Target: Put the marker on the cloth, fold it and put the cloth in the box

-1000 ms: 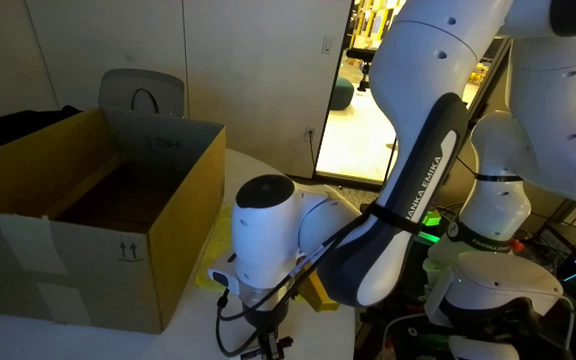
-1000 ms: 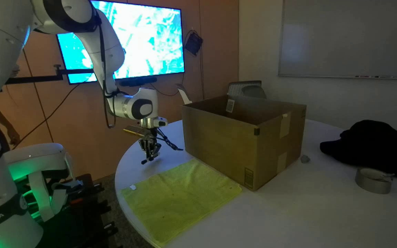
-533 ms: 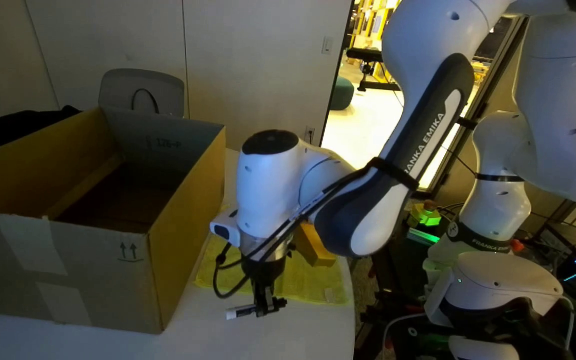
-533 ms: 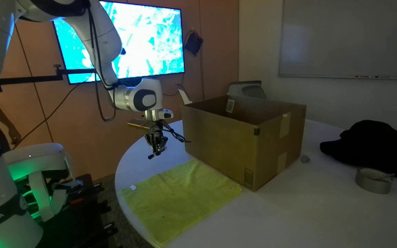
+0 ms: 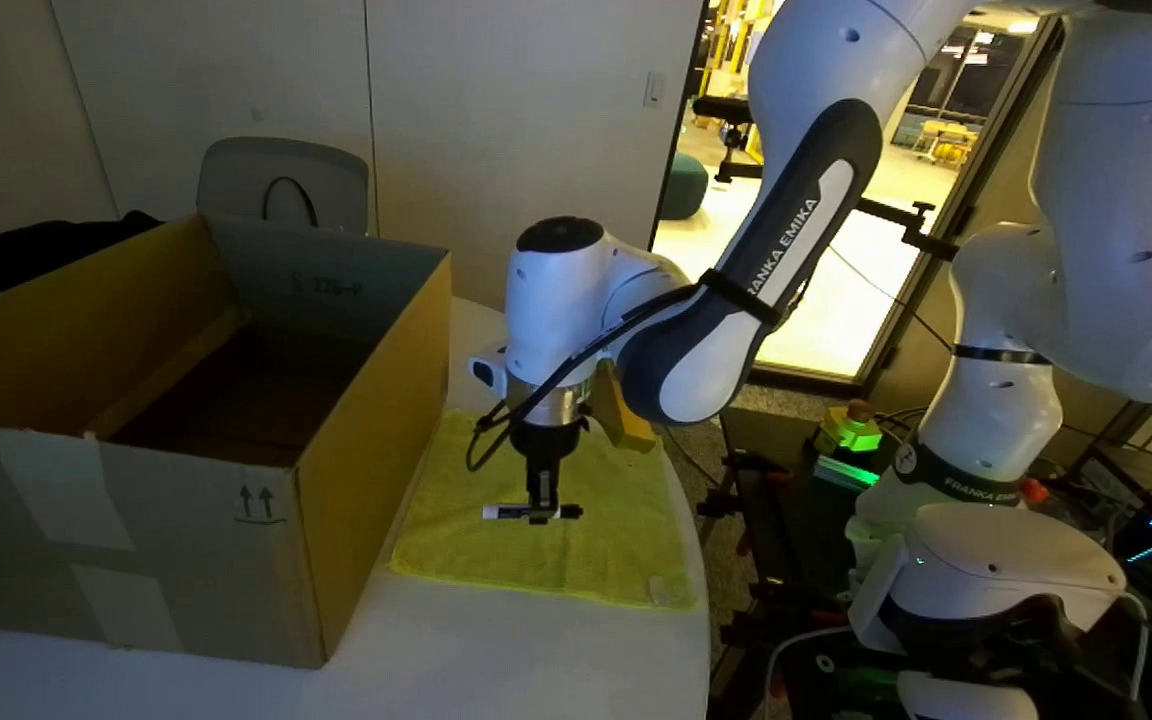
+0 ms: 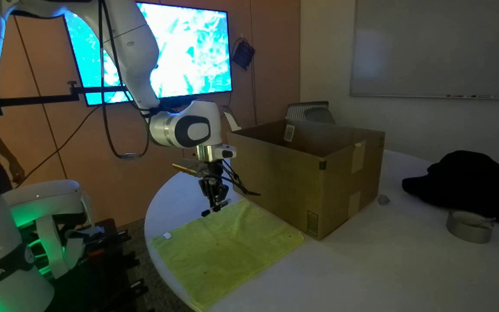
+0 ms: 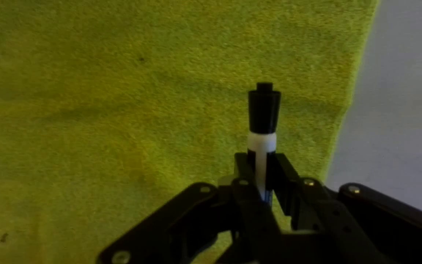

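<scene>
Since half a second ago the gripper (image 7: 261,161) has carried the marker (image 7: 262,142) in over one edge of the yellow cloth (image 6: 232,251), from above the table (image 6: 383,268) just outside that edge to a spot above the cloth; the cloth and the box (image 6: 293,186) have not shifted. The gripper's fingers (image 7: 285,179) are closed on the marker's barrel, one on either side, while a dark end and white band stick out past them. The marker lies about level and appears to hang above the cloth rather than rest on it, though the clearance is hard to tell. Of the task, the pick-up looks done and the carry nearly so: the marker is inside the cloth's outline, not yet let go. The cloth lies flat with only slight creases, and no part that shows is turned over, so folding looks not yet begun. The box stands open just beside the cloth; whether the two touch cannot be made out. What seems left is to lower the marker onto the cloth and release it, fold the cloth over it, and lift the bundle into the box.
</scene>
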`<act>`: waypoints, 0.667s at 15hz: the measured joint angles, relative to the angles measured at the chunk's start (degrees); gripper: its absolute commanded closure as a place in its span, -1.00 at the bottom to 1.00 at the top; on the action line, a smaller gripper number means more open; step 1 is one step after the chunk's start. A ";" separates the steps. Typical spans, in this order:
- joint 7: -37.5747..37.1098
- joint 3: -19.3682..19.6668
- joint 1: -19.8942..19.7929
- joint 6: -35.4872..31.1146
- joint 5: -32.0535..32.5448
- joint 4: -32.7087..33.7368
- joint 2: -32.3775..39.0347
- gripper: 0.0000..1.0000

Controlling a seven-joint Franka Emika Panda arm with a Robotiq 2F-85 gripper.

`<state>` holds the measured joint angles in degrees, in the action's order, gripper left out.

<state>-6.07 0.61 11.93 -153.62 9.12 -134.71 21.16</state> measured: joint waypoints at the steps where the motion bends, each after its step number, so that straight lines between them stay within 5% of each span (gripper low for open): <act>1: -1.43 1.31 -0.07 -0.85 1.00 -0.32 0.33 0.73; 10: -8.92 6.96 0.33 -5.08 2.98 -0.46 6.72 0.72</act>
<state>-14.98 7.57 12.26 -158.70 12.09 -135.17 27.88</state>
